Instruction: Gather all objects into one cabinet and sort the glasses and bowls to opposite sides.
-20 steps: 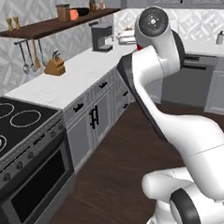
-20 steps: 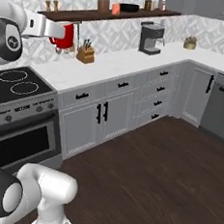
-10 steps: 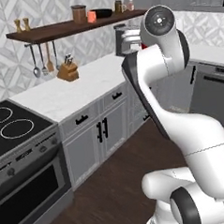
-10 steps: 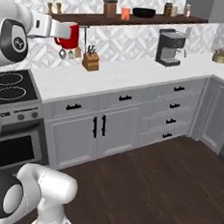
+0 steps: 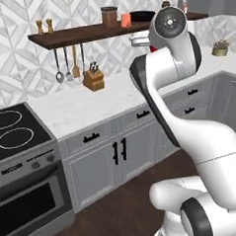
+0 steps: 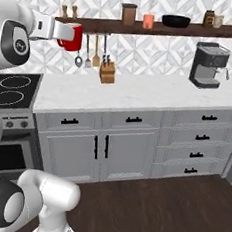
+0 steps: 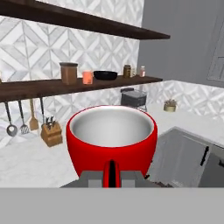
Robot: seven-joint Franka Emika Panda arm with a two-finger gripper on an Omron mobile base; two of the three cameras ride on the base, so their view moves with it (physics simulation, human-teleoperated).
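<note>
Red mug in the gripper; knife block, coffee machine on counter.

Base views flank the arm, sharing the shelf, hand view perhaps nearer

Arm: rises from the base in a tall bend, its upper links upright and the forearm stretched out level at shelf height.
Wrist: roughly horizontal, aimed toward the far wall.
Pincer: held high above the counter, jaws closed on the handle of a red mug.
Mug pose: upright, mouth up, carried just ahead of the fingers.
</note>
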